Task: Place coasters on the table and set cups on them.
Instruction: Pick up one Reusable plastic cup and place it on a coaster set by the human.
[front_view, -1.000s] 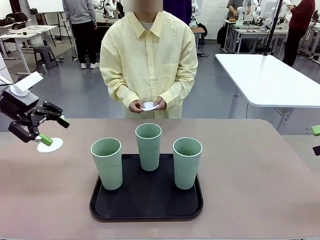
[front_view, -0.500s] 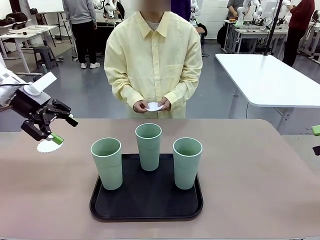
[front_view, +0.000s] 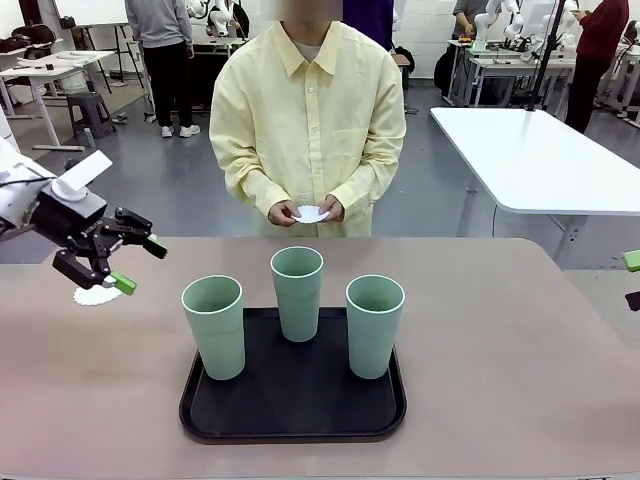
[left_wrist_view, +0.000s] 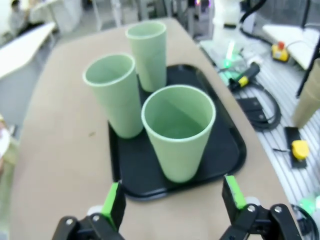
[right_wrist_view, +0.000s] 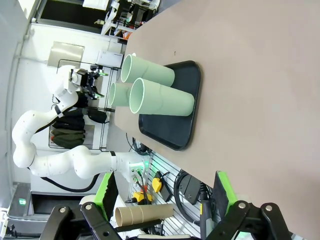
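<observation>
Cups (front_view: 298, 292), all three, stand on the black tray (front_view: 300, 415) at the near middle of the tabletop (front_view: 500, 380). Your left claw (front_view: 140, 266) hangs spread and empty well above the tabletop, one coaster (front_view: 90, 297) lying far left. Right claw (right_wrist_view: 165, 192) spread too. The person's hands (front_view: 279, 212) hold another coaster (front_view: 311, 214).
</observation>
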